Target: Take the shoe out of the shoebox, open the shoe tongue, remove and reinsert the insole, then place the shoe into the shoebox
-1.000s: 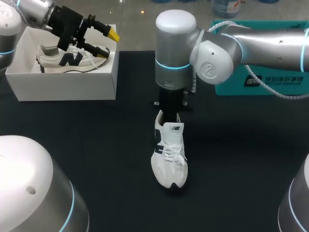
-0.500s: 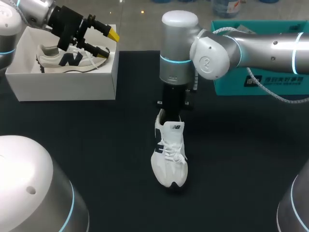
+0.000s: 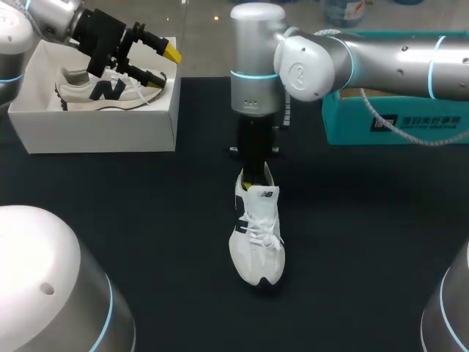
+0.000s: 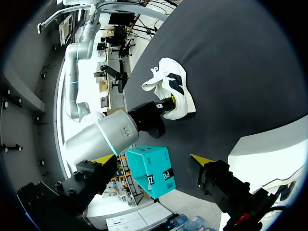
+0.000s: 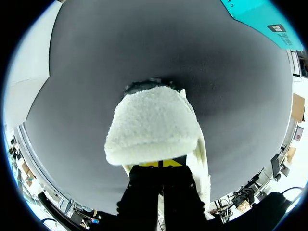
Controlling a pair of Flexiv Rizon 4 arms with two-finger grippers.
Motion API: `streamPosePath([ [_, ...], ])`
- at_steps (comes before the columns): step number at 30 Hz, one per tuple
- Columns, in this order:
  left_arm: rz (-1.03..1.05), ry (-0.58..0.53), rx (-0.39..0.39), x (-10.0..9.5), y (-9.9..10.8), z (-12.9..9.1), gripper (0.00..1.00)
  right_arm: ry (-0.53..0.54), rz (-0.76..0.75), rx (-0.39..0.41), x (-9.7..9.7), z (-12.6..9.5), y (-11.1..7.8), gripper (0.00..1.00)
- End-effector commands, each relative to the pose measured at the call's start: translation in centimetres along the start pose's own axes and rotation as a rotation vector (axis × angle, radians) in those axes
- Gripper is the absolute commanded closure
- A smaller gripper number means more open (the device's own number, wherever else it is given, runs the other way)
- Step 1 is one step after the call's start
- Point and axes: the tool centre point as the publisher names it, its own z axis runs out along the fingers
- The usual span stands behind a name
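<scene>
White shoe (image 3: 256, 235) on the black bench (image 3: 366, 242), toe nearest. Looks light and soft, easy to bend. Best held by the firm heel or the sole sides. Right hand (image 3: 250, 178) down at the shoe's opening, behind the tongue (image 5: 151, 122). Cannot tell if clamped; tips hidden. Insole hidden too. Farther off, left hand (image 3: 163, 64) spread apart over the shoebox (image 3: 95, 132), second shoe (image 3: 102, 92) inside.

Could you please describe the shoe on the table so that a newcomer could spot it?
On the black table, look to the middle, under the right gripper. The white shoe there stands upright on the bare tabletop, whereas its twin lies inside the white shoebox at the far left.
</scene>
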Motion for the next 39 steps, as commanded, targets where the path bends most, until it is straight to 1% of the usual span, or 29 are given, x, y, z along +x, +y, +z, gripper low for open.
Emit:
streamPosePath([
  [1, 0.001, 0.002, 0.003, 0.0, 0.1, -0.1, 0.0, -0.004, -0.002, 0.0, 0.2, 0.2, 0.0, 1.0],
  [13, 0.001, 0.002, 0.003, 0.0, 0.1, -0.1, 0.0, -0.004, -0.002, 0.0, 0.2, 0.2, 0.0, 1.0],
  [17, 0.001, 0.002, 0.003, 0.0, 0.1, -0.1, 0.0, -0.011, -0.069, 0.006, -0.6, -0.2, -0.7, 1.0],
  [23, 0.001, 0.002, 0.003, 0.0, 0.1, -0.1, 0.0, -0.029, -0.083, 0.03, -1.0, 0.0, -0.8, 1.0],
  [31, 0.001, 0.002, 0.003, 0.0, 0.1, -0.1, 0.0, -0.053, -0.091, 0.041, -0.8, 0.1, -2.2, 1.0],
  [35, 0.001, 0.002, 0.003, 0.0, 0.1, -0.1, 0.0, -0.047, -0.112, 0.038, -1.4, -0.4, -2.5, 1.0],
  [39, 0.001, 0.002, 0.003, 0.0, 0.1, -0.1, 0.0, -0.038, -0.088, 0.028, -2.1, -0.9, -2.6, 1.0],
])
